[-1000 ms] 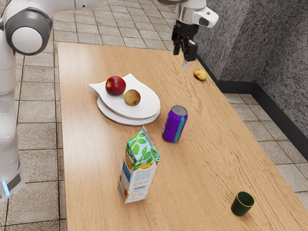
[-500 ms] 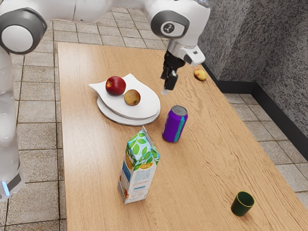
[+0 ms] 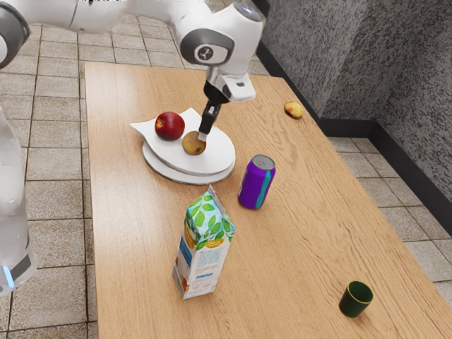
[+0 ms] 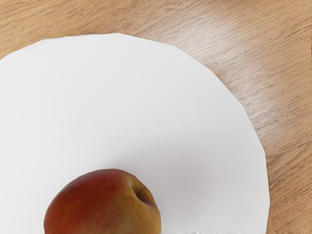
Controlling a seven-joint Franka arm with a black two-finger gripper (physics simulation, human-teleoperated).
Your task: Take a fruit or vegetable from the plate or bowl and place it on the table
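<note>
The wooden table point(image 3: 311, 240) stretches under everything. Taking the clock from the white dish as the exterior view shows it, the arm point(image 3: 106, 15) enters from about eleven o'clock, its hand over the one o'clock side, tilted so the black gripper point(image 3: 203, 136) slants down toward seven. How wide the jaws stand I cannot tell; their tip is right at the upper edge of the golden fruit point(image 3: 193, 145) — whether touching it is unclear.

The leaf-shaped white dish point(image 3: 212, 161) sits on a round plate point(image 3: 161, 170). At six o'clock from it, the milk carton point(image 3: 203, 251) stands upright; at four, nearer, the purple can point(image 3: 256, 183) is upright too.

Both fruits in the dish rest on its surface: the red apple point(image 3: 169, 126) lies at ten o'clock from the golden fruit, just beside it. In the wrist view the golden fruit is just beneath the hand, reddish on one side, with a deep stem hollow.

The dark green cup point(image 3: 355, 299) stands well apart, between four and five, and the small yellow fruit point(image 3: 294, 109) lies on the table toward two.
</note>
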